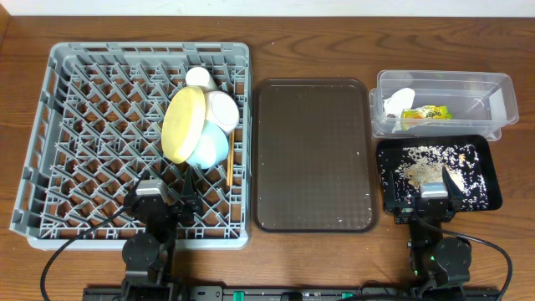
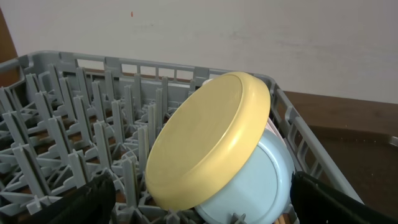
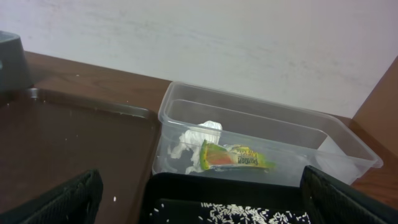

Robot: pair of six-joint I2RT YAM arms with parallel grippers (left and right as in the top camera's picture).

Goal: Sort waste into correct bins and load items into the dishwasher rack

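In the rack (image 1: 92, 117), yellow plate (image 1: 184, 124) against blue bowl (image 1: 211, 149)

Dishwasher rack (image 1: 92, 142) free at left — yellow plate (image 1: 183, 125), blue bowl (image 1: 209, 149) crowd right side.

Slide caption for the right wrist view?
Clear tub holds snack wrapper and crumpled tissue; crumbs in black tray before it, brown serving tray left.

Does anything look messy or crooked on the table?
The yellow plate leans crookedly on the light blue bowl in the dishwasher rack, not slotted upright between pegs. A few pale crumbs dot the brown tray.
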